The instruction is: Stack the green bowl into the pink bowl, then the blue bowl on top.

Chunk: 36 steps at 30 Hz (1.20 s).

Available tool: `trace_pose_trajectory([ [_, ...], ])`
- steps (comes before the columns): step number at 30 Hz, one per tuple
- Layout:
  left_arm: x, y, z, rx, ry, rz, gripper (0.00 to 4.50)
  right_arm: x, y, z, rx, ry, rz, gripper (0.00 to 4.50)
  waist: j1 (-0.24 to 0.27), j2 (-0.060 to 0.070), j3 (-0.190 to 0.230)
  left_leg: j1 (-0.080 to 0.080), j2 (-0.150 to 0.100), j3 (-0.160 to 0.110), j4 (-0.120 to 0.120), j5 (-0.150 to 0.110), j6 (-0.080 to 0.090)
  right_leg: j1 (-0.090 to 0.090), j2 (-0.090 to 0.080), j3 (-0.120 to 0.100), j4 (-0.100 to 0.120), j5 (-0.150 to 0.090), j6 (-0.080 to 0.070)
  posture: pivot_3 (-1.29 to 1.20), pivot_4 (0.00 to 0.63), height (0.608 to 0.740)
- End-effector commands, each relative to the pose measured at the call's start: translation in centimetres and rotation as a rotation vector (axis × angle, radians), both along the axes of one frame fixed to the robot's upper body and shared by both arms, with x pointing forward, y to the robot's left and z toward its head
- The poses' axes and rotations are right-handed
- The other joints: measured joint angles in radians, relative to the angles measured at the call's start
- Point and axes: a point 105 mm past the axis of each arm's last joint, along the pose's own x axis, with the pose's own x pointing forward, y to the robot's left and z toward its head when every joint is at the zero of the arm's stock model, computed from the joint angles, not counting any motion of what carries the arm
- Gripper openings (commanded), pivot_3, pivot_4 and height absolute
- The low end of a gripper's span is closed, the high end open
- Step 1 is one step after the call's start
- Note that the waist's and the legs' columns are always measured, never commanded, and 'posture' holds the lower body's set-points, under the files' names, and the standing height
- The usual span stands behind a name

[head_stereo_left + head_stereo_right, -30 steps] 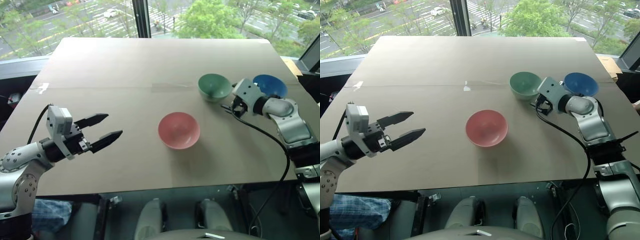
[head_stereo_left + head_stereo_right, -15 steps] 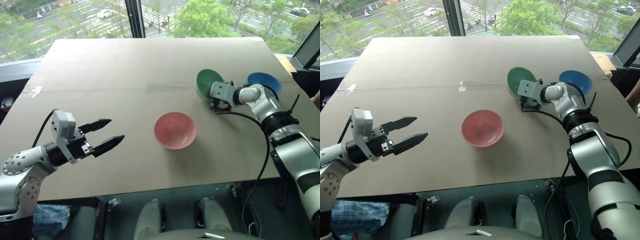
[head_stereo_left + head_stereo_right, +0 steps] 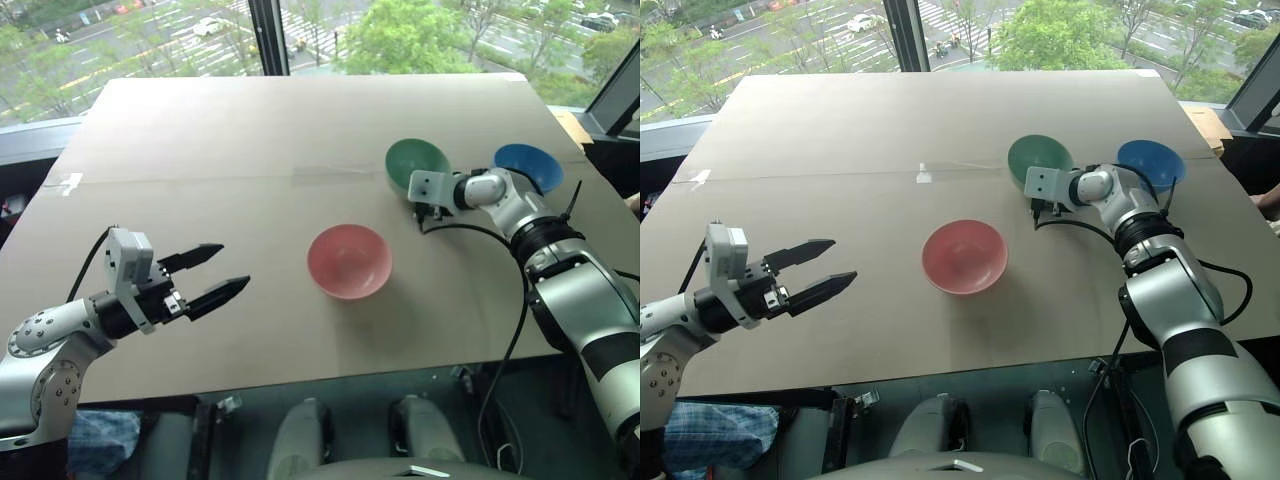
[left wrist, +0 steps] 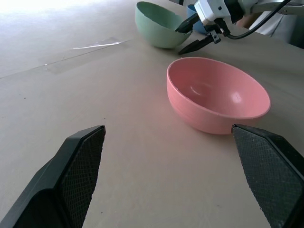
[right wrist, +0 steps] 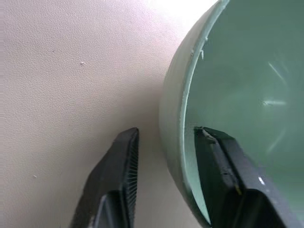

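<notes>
The green bowl (image 3: 417, 165) stands upright at the back right of the table. My right gripper (image 3: 425, 208) is at its near rim, with one finger (image 5: 223, 175) inside the bowl and the other finger (image 5: 116, 180) outside. The jaws are narrow and a thin gap still shows at the outer wall. The blue bowl (image 3: 527, 166) sits just right of the green one, behind my right wrist. The pink bowl (image 3: 349, 261) is empty at the table's middle. My left gripper (image 3: 235, 266) hovers open at the front left, pointing toward the pink bowl (image 4: 216, 95).
The brown table (image 3: 220, 130) runs back to a window. A strip of clear tape (image 3: 330, 172) lies on it left of the green bowl. A cardboard piece (image 3: 572, 125) lies at the far right edge. A person's hand (image 3: 1270, 200) shows at the right border.
My right gripper moved left to the green bowl's near rim, rolled, and its fingers narrowed around the rim. The left gripper moved slightly. The camera shifted a little.
</notes>
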Motion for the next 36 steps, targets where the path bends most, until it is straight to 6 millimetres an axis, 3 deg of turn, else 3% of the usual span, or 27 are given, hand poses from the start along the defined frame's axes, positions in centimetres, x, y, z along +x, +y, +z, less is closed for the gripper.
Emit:
trace_pose_trajectory([
  [1, -0.1, -0.3, 1.1, 0.006, -0.056, -0.023, 4.50, 0.4, 0.5, 2.2, 0.018, -0.064, 0.025, 0.57, 0.000, 0.000, 0.000, 0.000, 0.000, 0.000, 0.000, 0.000, 0.000, 0.000, 0.000, 0.000, 0.000, 0.000, 0.000, 0.00, 0.150, 0.740],
  [3, -0.1, -0.4, 1.1, 0.006, -0.054, -0.030, 4.50, 0.3, 0.5, 2.4, 0.009, -0.071, 0.045, 0.03, 0.000, 0.001, 0.000, 0.000, 0.000, 0.000, -0.001, 0.000, 0.000, 0.000, 0.000, 0.000, 0.000, 0.000, 0.000, 0.00, 0.150, 0.740],
  [12, 0.4, -0.4, 0.9, 0.012, -0.045, -0.051, 4.50, -1.6, 1.6, 4.4, 0.039, -0.066, 0.187, 0.03, 0.001, 0.003, 0.002, 0.000, 0.000, 0.000, -0.004, 0.000, 0.000, 0.000, 0.000, -0.001, 0.000, 0.000, 0.000, 0.00, 0.150, 0.740],
  [17, 1.0, -0.6, 0.7, 0.020, -0.041, -0.077, 4.50, -5.1, 3.1, 7.3, 0.052, -0.068, 0.324, 0.03, 0.005, 0.004, 0.002, -0.001, 0.000, -0.001, -0.005, 0.000, 0.000, 0.000, 0.000, -0.002, -0.001, 0.000, 0.000, 0.00, 0.150, 0.740],
  [21, 1.4, -0.6, 0.6, 0.030, -0.035, -0.101, 4.50, -9.2, 4.3, 8.8, 0.041, -0.046, 0.435, 0.03, 0.007, 0.004, 0.002, -0.001, 0.000, -0.001, -0.005, 0.000, 0.000, 0.000, 0.000, -0.002, -0.001, 0.000, 0.000, 0.00, 0.150, 0.740],
  [24, 1.7, -0.8, 0.8, 0.034, -0.048, -0.133, 4.50, -12.4, 4.9, 8.7, 0.015, -0.008, 0.524, 0.03, 0.015, 0.003, 0.002, -0.001, 0.000, -0.002, -0.005, 0.000, -0.001, 0.000, 0.000, -0.003, -0.001, 0.000, 0.000, 0.00, 0.150, 0.740],
  [28, 2.2, -1.2, 1.4, 0.035, -0.090, -0.188, 4.50, -15.2, 4.8, 8.0, -0.048, 0.047, 0.592, 0.03, 0.027, 0.003, 0.002, -0.001, -0.001, -0.001, -0.003, 0.000, 0.000, 0.000, 0.000, -0.003, -0.001, 0.000, 0.000, 0.00, 0.150, 0.740],
  [36, 3.8, -1.7, 2.6, 0.035, -0.172, -0.256, 4.50, -18.5, 6.3, 7.2, -0.071, 0.099, 0.667, 0.03, 0.031, 0.002, 0.001, -0.001, -0.001, -0.002, 0.001, 0.000, 0.000, 0.000, 0.000, -0.003, 0.000, 0.000, 0.000, 0.00, 0.150, 0.740],
])
